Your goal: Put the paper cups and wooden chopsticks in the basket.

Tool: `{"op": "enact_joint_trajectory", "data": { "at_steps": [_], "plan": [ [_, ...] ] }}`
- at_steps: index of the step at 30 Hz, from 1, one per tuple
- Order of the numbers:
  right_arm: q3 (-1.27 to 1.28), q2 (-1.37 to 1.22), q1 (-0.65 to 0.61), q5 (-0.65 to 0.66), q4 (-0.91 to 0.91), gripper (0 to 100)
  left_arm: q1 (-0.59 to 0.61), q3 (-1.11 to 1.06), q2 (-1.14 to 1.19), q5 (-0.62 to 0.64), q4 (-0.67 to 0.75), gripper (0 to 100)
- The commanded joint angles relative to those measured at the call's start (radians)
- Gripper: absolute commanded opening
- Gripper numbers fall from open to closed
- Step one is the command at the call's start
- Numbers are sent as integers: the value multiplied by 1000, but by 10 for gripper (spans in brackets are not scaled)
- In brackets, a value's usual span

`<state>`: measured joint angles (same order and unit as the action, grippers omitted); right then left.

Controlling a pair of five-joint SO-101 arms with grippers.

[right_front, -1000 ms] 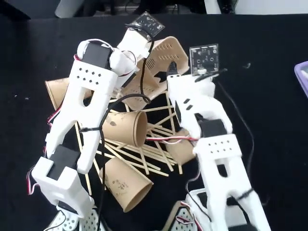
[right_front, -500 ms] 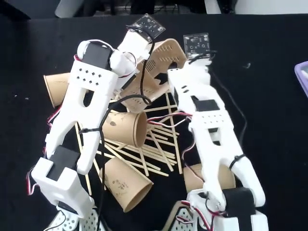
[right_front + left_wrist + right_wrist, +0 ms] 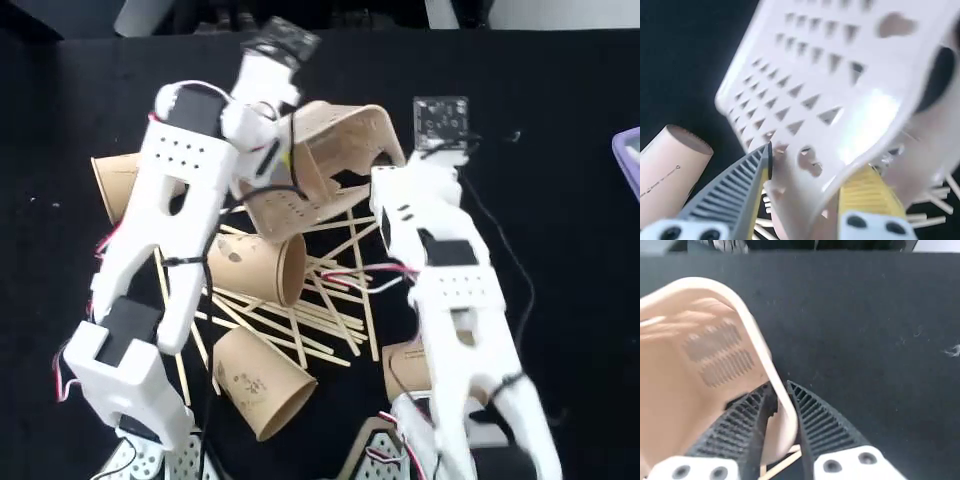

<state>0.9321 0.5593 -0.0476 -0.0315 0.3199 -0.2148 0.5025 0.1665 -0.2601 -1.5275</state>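
Basket (image 3: 350,125) tilted between grippers: left gripper (image 3: 805,192) opens at its perforated wall, right gripper (image 3: 782,412) clamps its rim; cups (image 3: 255,265) lie on desk (image 3: 570,260) below.

You have a black table (image 3: 560,90) under everything, with a few pale specks of lint (image 3: 952,351) on it. At its right edge you can see part of a purple thing (image 3: 630,165). Beyond the back edge sit a grey object (image 3: 150,15) and a white one (image 3: 560,12).
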Motion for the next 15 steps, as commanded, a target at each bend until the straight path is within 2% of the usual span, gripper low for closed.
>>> {"op": "enact_joint_trajectory", "data": {
  "at_steps": [1, 11, 15],
  "plan": [
    [45, 182, 20, -18, -5, 10, 59, 79, -21, 68, 23, 223],
    [51, 166, -32, -12, -8, 10, 70, 193, -132, 92, -75, 228],
    [51, 137, -32, -12, -55, 10, 73, 165, -167, 92, -138, 228]
  ]
}}
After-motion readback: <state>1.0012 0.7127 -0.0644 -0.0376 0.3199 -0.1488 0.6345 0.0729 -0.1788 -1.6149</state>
